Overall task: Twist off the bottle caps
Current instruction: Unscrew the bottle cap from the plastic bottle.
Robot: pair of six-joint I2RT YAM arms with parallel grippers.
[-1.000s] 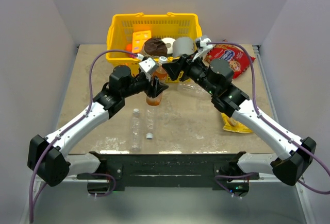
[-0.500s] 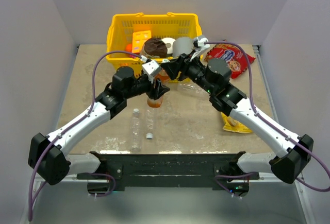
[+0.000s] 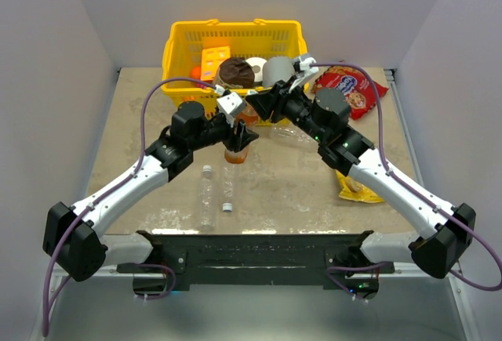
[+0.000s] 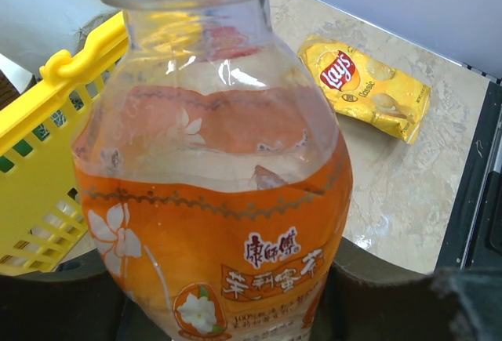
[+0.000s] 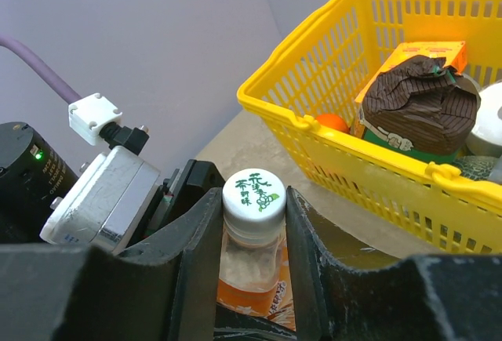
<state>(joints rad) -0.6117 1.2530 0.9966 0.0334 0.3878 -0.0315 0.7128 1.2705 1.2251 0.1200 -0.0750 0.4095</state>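
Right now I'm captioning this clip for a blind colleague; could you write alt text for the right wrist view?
The right gripper clamps its two dark fingers on the white, green-printed bottle cap of an upright orange drink bottle. Behind stands a yellow basket holding a brown-wrapped item; the left arm's wrist sits at left.

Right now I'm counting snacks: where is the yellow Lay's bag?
In the top view the Lay's bag lies on the right of the table, partly under the right arm, nearer the bases than the red snack bag.
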